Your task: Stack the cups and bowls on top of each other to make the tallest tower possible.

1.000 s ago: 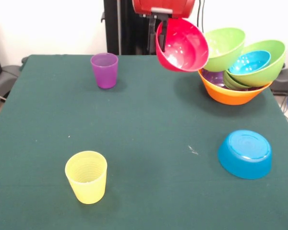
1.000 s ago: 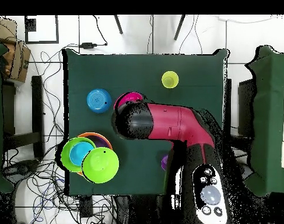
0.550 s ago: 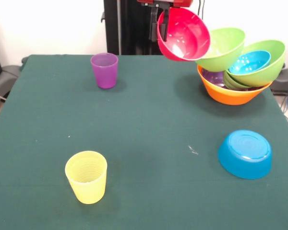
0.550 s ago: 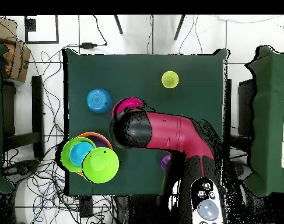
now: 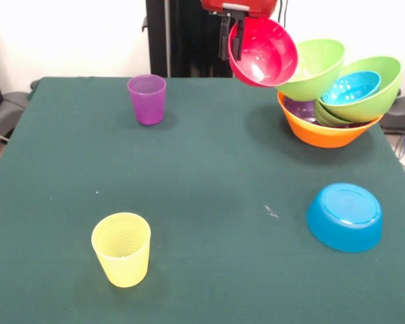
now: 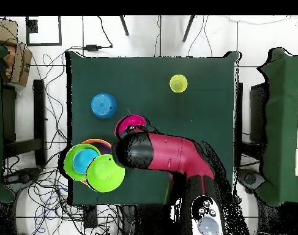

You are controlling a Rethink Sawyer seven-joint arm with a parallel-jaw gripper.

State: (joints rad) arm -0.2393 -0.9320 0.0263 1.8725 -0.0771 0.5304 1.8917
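1. Above the middle of the table, the gripper (image 5: 233,34) pinches the rim of the pink-red bowl (image 5: 264,52), which hangs tilted, its hollow facing the camera.
2. The tower (image 5: 331,101) sits beyond it, to the right in the front view: an orange bowl (image 5: 320,135) holding tipped green and blue ones.
3. The carried bowl is still well short of the nearest green bowl (image 5: 314,67); I judge the move is sideways, then down.
4. 2 cups and 1 overturned blue bowl (image 5: 344,216) wait elsewhere.
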